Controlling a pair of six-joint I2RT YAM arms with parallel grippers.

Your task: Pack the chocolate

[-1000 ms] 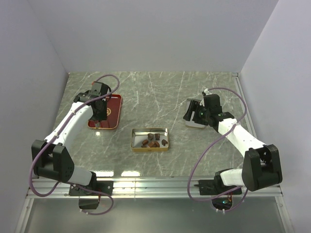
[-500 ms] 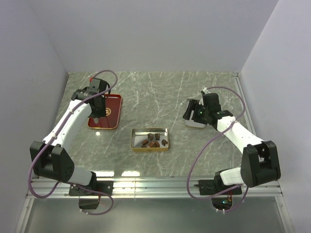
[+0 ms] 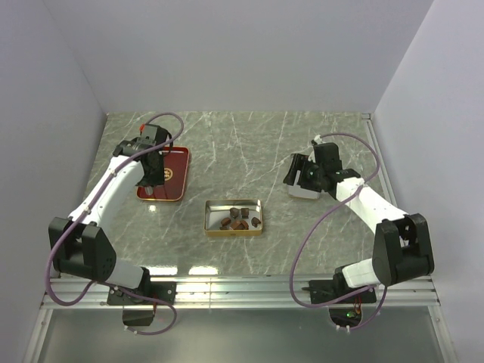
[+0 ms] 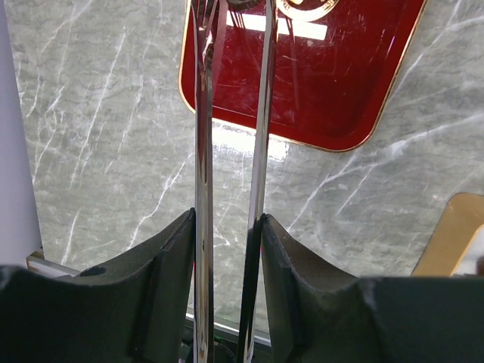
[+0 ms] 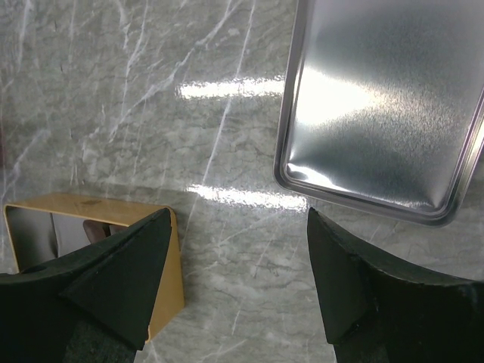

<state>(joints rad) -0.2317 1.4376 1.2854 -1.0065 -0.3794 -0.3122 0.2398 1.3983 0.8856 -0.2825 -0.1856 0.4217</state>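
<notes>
The left gripper (image 4: 225,227) is closed on a pair of thin metal tongs (image 4: 261,113). Its jaws are only a narrow slot apart, and the two blades are not pinched fully together. Over the last second it has drawn back a little toward the far side, so the tong tips now reach over the near part of the red lid (image 4: 333,68) with nothing caught in them.

The right gripper (image 5: 238,219) is wide open and empty. It has drifted slightly inward and hovers just beside the silver tin (image 5: 386,106), not touching it.

The chocolate (image 3: 238,219) has not moved. A handful of brown lumps sits in the gold tin (image 3: 234,229) at mid-bench (image 3: 249,144), well apart from both arms, and I can see no loose pieces elsewhere.

These shifts look like repositioning, not progress. The pieces in view seem already loaded, so what is likely left is closing the gold tin.
</notes>
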